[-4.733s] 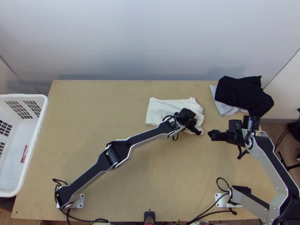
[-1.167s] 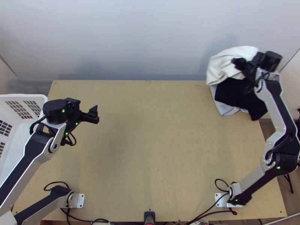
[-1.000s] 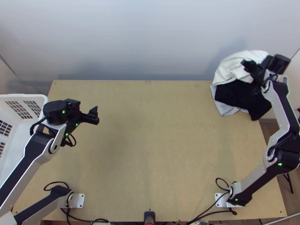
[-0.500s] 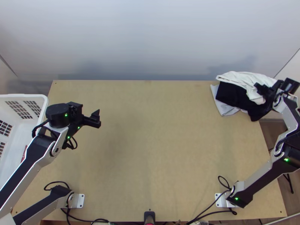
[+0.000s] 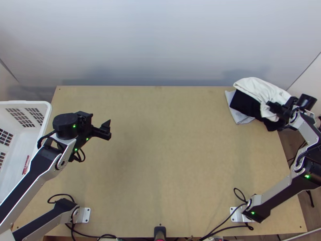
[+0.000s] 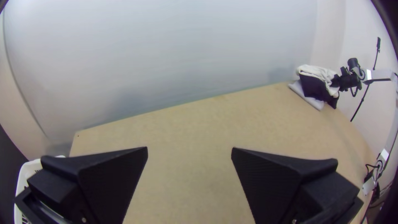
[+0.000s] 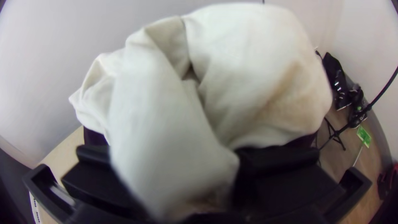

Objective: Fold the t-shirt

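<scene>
Backdrop: pale, smooth wall along the far side of a light wooden table. At the table's left side, a white slatted basket, with a small red-marked patch inside. At the middle of the near edge, a small dark device; beside the arm bases, loose black cables.

Location of white t-shirt: far right corner of the table, on top of a stack. Condition: bunched and draped, with thick rounded folds in the right wrist view; neither flat nor squarely folded. Directly beneath, black cloth; lowest, light grey cloth, with one edge exposed toward the middle of the table.

Left gripper: above the left part of the table, near the basket, well apart from the stack. State: released, with fingers wide apart and bare table in view between them.

Right gripper: at the near right side of the t-shirt stack. State: gripping, with fingers closed in the right wrist view and a raised fold of white t-shirt between them. Inner finger faces partly hidden by fabric.
</scene>
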Tool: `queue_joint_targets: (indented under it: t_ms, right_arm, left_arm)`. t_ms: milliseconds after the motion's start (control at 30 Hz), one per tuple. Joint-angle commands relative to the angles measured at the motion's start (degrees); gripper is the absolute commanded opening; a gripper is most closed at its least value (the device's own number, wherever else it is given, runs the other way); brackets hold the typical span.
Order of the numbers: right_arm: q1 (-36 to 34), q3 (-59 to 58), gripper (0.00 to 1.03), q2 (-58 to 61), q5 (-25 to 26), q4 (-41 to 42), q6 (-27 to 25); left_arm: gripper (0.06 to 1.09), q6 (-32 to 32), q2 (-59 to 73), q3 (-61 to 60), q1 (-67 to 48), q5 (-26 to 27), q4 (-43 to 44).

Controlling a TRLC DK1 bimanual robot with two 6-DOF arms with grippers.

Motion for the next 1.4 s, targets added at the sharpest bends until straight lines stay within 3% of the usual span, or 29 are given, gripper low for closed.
queue_joint_targets:
  t_ms: [0,367,633,867,1067,1233,1367]
  right_arm:
    - [1.02,-1.55,1.00,-1.29,-2.07,-1.22,-0.32]
    - [1.11,-0.93,1.00,-10.17,-3.83,-7.02,0.03]
    - [6.03,-12.97,0.99,-31.00,-6.12,-16.69,-3.13]
    - [11.13,-22.99,0.99,-47.43,-6.29,-17.57,-3.22]
    - [23.79,-32.84,0.99,-59.47,-5.85,-17.13,-3.04]
    - [35.92,-36.53,0.99,-65.36,0.91,-12.21,-3.04]
    - [41.10,-40.22,0.99,-69.05,3.38,-7.02,-3.31]
  left_arm:
    - [1.04,-0.66,-0.50,-0.24,-0.22,0.03,-0.05]
    - [1.04,-0.66,-1.90,-1.47,0.30,0.03,-0.05]
    - [1.04,-0.66,-4.63,-2.17,1.27,0.03,-0.05]
    - [1.04,-0.84,-7.26,-2.43,4.61,0.03,-0.05]
    - [1.04,-4.44,-8.32,-4.81,11.20,0.38,-0.75]
    - [1.04,-4.44,-12.71,-10.08,13.75,0.20,0.22]
    - [1.04,-3.48,-13.94,-14.74,16.39,0.20,2.41]
